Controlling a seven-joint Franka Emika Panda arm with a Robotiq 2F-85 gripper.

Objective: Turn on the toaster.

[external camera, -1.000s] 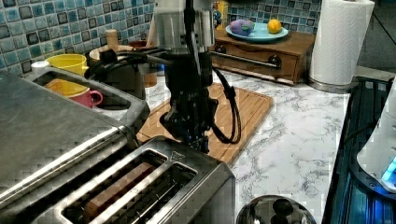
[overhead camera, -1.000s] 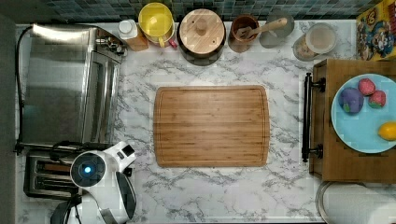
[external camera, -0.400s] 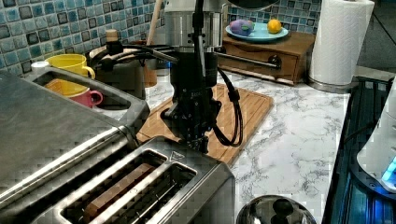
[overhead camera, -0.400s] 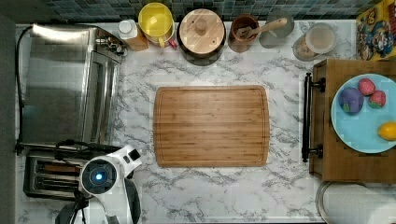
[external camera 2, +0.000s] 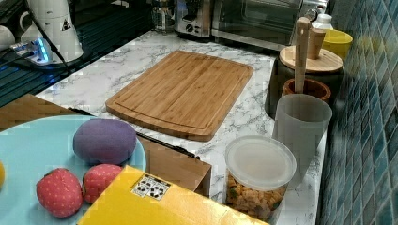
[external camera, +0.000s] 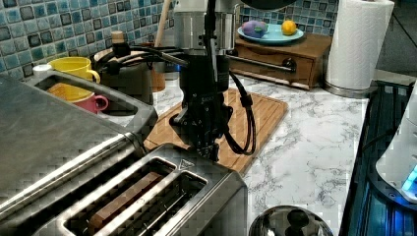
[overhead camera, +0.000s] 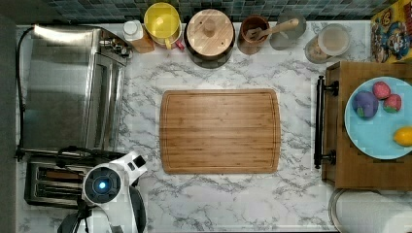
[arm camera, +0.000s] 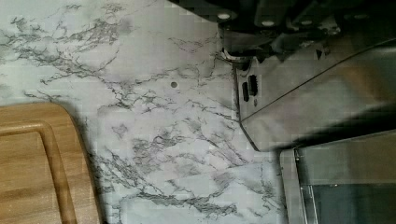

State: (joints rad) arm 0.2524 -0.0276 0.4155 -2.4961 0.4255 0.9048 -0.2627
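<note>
Now the black end effector [external camera: 206,147] hangs right at the far end of the small boxy brushed-steel toaster [external camera: 162,196], just above the top edge in the left view. From the top view, the toaster [overhead camera: 53,182] sits at the lower left corner of the white marble table [overhead camera: 218,204], tucked just beside the large steel toaster oven [overhead camera: 63,87], with the arm's white wrist over the toaster's end that faces the bamboo cutting board [overhead camera: 219,131]. Are the fingers parted or together? I cannot tell — they merge into one dark mass against the steel.

Risks from here, as I judge it: the lever is on an end face I can't properly see, so a descent that starts slightly off could land on the toaster's top edge rather than the lever — the tip would just press on steel and nothing would latch. A glancing push could also shove the light toaster along the table or slip off the lever. The looping black cable [external camera: 246,128] by the wrist dangles close to the toaster's corner and might snag.

Writing: there's small pale lettering on the black body of the end effector, too fine to read, and a little triangle mark on the toaster's top. A colourful printed box [overhead camera: 391,34] sits at the top view's upper right, its text illegible.
</note>
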